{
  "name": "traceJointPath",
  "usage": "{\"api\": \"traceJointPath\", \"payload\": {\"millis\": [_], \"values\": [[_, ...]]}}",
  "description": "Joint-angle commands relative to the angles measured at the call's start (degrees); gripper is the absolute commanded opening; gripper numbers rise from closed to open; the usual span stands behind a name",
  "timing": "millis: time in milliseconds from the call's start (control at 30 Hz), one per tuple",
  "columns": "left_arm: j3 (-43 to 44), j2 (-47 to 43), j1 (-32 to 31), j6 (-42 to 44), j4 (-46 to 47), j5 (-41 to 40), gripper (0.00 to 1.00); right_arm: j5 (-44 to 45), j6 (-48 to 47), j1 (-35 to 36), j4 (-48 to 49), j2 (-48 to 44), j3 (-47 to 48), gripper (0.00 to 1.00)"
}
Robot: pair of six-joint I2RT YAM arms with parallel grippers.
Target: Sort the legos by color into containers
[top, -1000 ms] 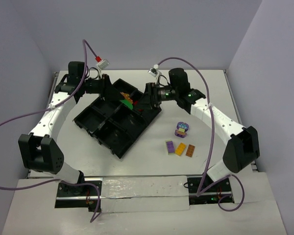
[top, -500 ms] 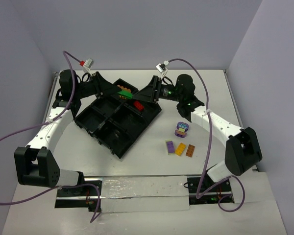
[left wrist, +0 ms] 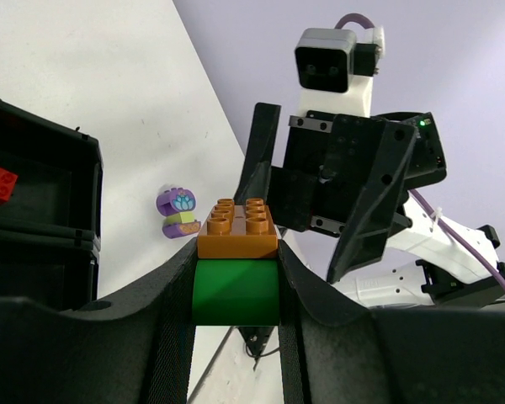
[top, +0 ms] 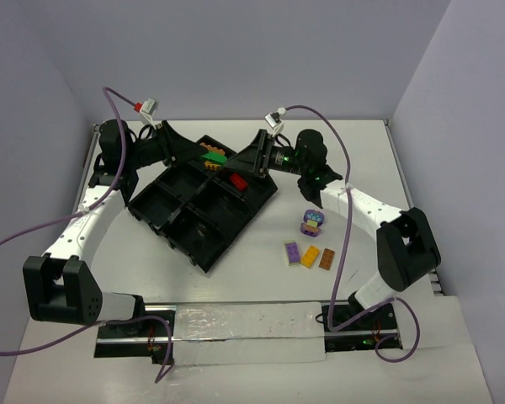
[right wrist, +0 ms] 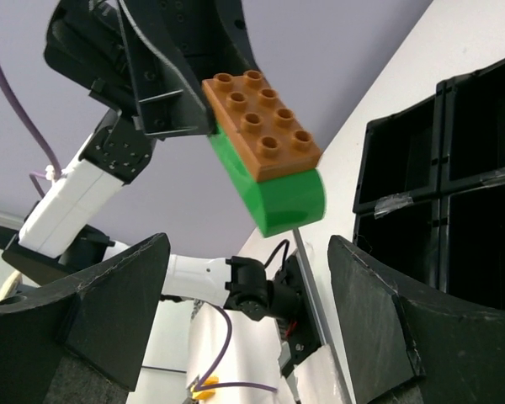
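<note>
My left gripper (top: 204, 156) is shut on a green brick (left wrist: 236, 290) with a brown brick (left wrist: 237, 227) stuck on top, held in the air above the far end of the black divided tray (top: 178, 225). My right gripper (top: 251, 162) is open and empty, facing that stack from close by on the right. In the right wrist view the stack (right wrist: 269, 160) hangs just beyond my open fingers (right wrist: 118, 311). A red brick (top: 236, 179) lies in a far tray compartment. A rounded purple piece (top: 312, 222), a purple brick (top: 292, 252), an orange-yellow brick (top: 310, 257) and a brown brick (top: 327, 258) lie on the table right of the tray.
The tray sits diagonally at the table's middle left, with several compartments showing nothing inside. Purple cables loop off both arms. Grey walls close the back and both sides.
Both grippers rose from the tray's far end. The left one lifted the green and brown stack, and the right one now faces it from the right.
</note>
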Motion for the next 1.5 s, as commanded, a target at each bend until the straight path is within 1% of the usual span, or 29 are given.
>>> {"api": "traceJointPath", "payload": {"millis": [0,133,300,500,633,733,833,933,967,1000,1033,1067,1100,1267,1367,1433,1467], "values": [[0.7,-1.5,0.3,-1.6,3.8,1.0,0.0,0.1,0.0,-0.3,4.3,2.6,2.2,0.82],[0.6,-1.8,0.3,-2.1,4.5,1.5,0.0,-1.2,1.8,-0.2,7.3,5.3,3.7,0.8],[0.9,-1.8,0.3,-1.7,4.1,1.9,0.0,-3.1,3.7,-0.1,11.1,7.7,5.8,0.72],[1.3,-1.8,0.3,-1.1,3.1,1.4,0.0,-5.1,7.6,0.1,15.8,9.3,7.0,0.66],[1.1,-1.7,0.3,-1.6,4.0,1.8,0.0,-6.8,12.6,0.1,24.0,10.9,7.4,0.65],[1.3,-1.7,0.3,-1.7,4.4,1.8,0.0,-7.6,16.3,0.1,28.4,12.8,8.1,0.56],[1.4,-1.8,0.3,-1.4,4.1,1.8,0.0,-8.0,17.6,0.2,29.7,13.5,8.4,0.54],[1.5,-1.7,0.3,-1.3,3.8,1.9,0.0,-7.8,18.2,0.1,30.4,13.5,8.4,0.43],[1.5,-1.7,0.3,-1.3,3.9,1.9,0.0,-7.8,18.6,0.2,31.0,13.5,8.3,0.35],[1.5,-1.8,0.3,-1.4,3.9,1.8,0.0,-7.9,19.0,0.2,31.6,13.6,8.3,0.25],[1.4,-1.9,0.3,-1.4,3.9,1.6,0.0,-7.8,19.2,0.2,32.1,13.7,8.2,0.12],[1.4,-1.9,0.3,-1.5,4.0,1.6,0.0,-7.8,19.5,0.3,32.3,13.7,8.1,0.11],[1.4,-2.0,0.3,-1.7,4.2,1.3,0.0,-7.9,19.8,0.2,32.3,13.9,8.0,0.0],[2.1,-2.0,0.3,-1.8,4.4,-0.1,0.0,-8.4,18.9,0.7,31.4,13.9,6.3,0.0],[3.4,-1.5,0.3,-2.3,4.5,-0.2,0.0,-8.8,12.8,1.2,23.7,12.5,5.5,0.0],[4.1,-0.9,0.3,-2.5,4.1,-0.3,0.0,-8.7,6.7,1.9,13.5,11.2,6.3,0.0],[4.2,-0.8,0.3,-2.3,3.8,-0.5,0.0,-8.3,3.9,2.2,10.2,10.6,6.8,0.0]]}}
